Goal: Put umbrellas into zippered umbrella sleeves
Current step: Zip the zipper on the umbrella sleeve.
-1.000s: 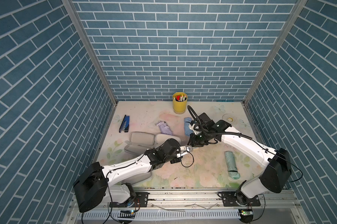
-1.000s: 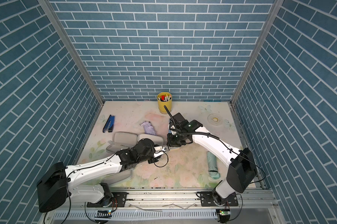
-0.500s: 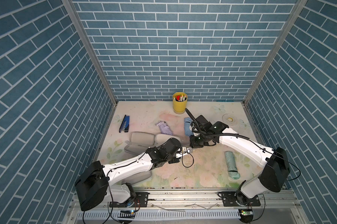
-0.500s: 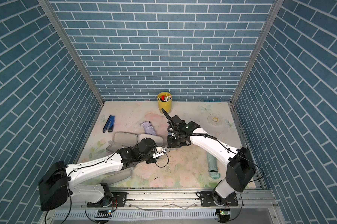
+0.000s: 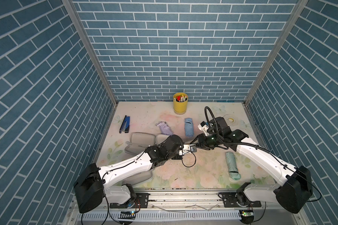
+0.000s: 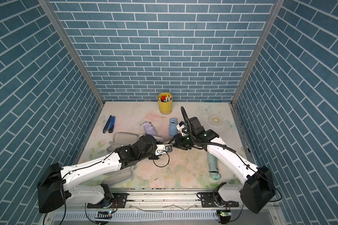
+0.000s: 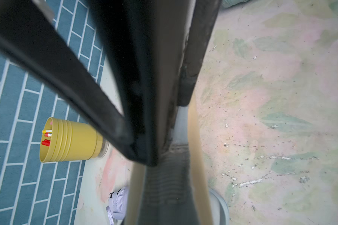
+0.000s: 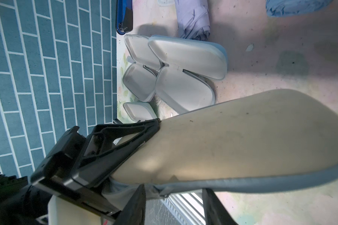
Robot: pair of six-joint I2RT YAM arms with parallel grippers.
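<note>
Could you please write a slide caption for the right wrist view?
Left gripper grips the tan sleeve by one end; open sleeves, lilac umbrella and stapler lie beyond.

The floral-print desk [image 5: 203, 175] carries a yellow pen cup [image 5: 180, 103] at the back, a blue stapler [image 5: 125, 124] and open sleeves [image 5: 142, 138] at left, a lilac umbrella [image 5: 164, 128] and a light blue umbrella [image 5: 189, 127] near the middle, and a mint green umbrella [image 5: 232, 165] at right

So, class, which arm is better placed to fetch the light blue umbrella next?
Right, probably. The right end effector stands open close to the light blue umbrella, whereas the left end effector is clamped on the tan sleeve.
</note>
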